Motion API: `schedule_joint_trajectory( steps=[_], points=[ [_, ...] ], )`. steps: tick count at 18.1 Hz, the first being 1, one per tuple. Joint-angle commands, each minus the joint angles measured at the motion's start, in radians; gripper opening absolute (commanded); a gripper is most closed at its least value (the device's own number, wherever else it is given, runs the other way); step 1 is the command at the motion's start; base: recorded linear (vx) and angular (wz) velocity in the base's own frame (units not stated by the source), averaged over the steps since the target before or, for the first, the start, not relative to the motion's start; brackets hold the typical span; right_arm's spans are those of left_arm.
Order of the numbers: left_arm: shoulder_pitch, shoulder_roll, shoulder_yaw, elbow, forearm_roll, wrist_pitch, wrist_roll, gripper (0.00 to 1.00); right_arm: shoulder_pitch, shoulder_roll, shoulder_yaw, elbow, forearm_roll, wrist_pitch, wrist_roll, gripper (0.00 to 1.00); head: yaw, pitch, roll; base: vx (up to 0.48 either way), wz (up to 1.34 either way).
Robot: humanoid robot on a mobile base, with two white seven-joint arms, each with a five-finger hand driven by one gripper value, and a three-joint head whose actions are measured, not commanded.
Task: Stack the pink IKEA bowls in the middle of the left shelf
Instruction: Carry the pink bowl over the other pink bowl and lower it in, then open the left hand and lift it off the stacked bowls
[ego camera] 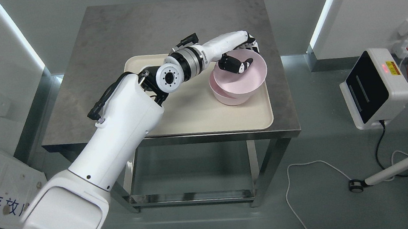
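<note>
Left hand (238,54) is pinching the far rim of the upper pink bowl (239,74), thumb inside, other fingers outside at 12 o'clock. That bowl is sitting tilted in a second pink bowl (226,96), both resting on the cream tray (197,119), toward its 3 o'clock side, on the steel bench (141,26). Judgement: nesting is not yet square. Level the upper bowl over the lower one's centre before loosening the pinch, so the rim is not catching or dragging the lower bowl. Right arm is out of view.
</note>
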Motion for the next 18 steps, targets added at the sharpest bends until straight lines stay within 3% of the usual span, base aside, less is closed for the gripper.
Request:
schedule_joint_trajectory(
  steps=[1,6,9,12,15,18],
  points=[
    [-0.033,0.011,-0.013,0.052,0.004,-0.007,0.018,0.05,0.029,-0.017,-0.011,-0.034,0.000,-0.002,-0.001,1.00,0.0000,0.000,0.000,0.000,0.00],
    [-0.036,0.011,-0.006,0.083,-0.009,-0.014,0.016,0.07,0.029,-0.017,-0.011,-0.034,0.000,0.000,-0.001,1.00,0.0000,0.000,0.000,0.000,0.00],
    [-0.033,0.011,-0.005,0.100,-0.013,-0.014,0.015,0.41,0.029,-0.017,-0.012,-0.034,0.000,-0.002,-0.001,1.00,0.0000,0.000,0.000,0.000,0.00],
    [-0.028,0.011,0.029,0.100,-0.016,-0.014,0.009,0.52,0.029,-0.017,-0.011,-0.034,0.000,-0.002,-0.001,1.00,0.0000,0.000,0.000,0.000,0.00],
    [-0.020,0.011,0.194,0.075,-0.007,-0.039,0.007,0.56,0.029,-0.017,-0.012,-0.034,0.000,-0.002,-0.001,1.00,0.0000,0.000,0.000,0.000,0.00],
    [-0.020,0.011,0.485,-0.003,0.077,-0.071,0.004,0.56,0.029,-0.017,-0.012,-0.034,0.000,-0.002,-0.001,1.00,0.0000,0.000,0.000,0.000,0.00]
  ],
)
